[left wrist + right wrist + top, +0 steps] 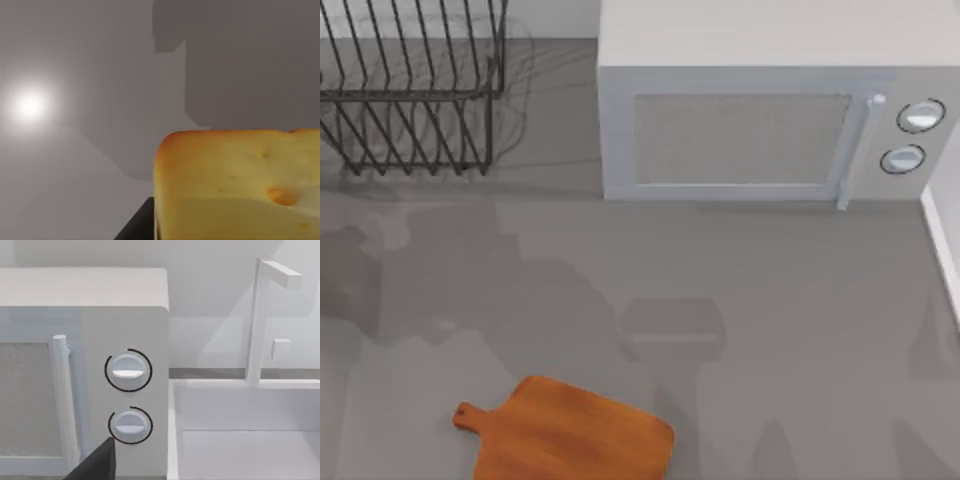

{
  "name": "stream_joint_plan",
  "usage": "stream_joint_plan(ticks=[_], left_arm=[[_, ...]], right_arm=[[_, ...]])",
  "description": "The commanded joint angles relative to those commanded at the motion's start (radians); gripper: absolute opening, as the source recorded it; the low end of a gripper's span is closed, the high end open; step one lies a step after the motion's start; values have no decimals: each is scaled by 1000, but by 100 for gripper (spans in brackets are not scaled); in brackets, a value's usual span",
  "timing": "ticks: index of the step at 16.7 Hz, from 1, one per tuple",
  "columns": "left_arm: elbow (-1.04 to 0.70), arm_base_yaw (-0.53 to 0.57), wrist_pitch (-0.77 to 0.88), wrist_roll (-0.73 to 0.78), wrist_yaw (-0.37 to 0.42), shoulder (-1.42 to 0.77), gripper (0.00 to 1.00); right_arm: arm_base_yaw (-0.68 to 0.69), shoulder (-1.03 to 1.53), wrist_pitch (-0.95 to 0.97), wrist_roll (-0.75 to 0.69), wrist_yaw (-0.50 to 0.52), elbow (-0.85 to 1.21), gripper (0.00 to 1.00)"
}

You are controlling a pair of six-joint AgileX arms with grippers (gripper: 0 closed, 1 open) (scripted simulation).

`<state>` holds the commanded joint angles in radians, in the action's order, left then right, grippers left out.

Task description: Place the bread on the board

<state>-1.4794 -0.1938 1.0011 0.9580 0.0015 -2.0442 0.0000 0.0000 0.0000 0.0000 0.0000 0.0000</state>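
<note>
Nearest the overhead camera you have the board, lying flat at the near edge of the table, left of centre, its knobbed handle pointing left. Its top is bare: no bread rests on it, so the placing is not yet done. Farther back stand a microwave at the far right and a wire dish rack at the far left. Soft shadows fall on the grey surface above and to the right of the board, which suggests the arms are raised over it.

Turn to the left wrist view and the bread sits very close to the lens, pale yellow crumb with a golden crust along its upper edge, grey table beyond it. A dark sliver of the left hand shows just beside it. You would judge the bread to be carried by this hand above the table, though whether the fingers pinch it you cannot tell.

From the right wrist view you see the microwave's two dials and door handle, a white sink beside it, and a dark fingertip of the right hand, whose state you cannot tell; it looks idle.

What is left, as you can judge: bring the bread over the board, lower it, let go.
</note>
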Motion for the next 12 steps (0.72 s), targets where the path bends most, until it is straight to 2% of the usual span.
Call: stream_joint_plan(ticks=[5, 12], left_arm=[[-124, 3, 194, -3, 0, 59, 0], [-137, 2, 210, -11, -1, 67, 0]], right_arm=[[0, 0, 0, 0, 0, 0, 100], [0, 0, 0, 0, 0, 0, 100]])
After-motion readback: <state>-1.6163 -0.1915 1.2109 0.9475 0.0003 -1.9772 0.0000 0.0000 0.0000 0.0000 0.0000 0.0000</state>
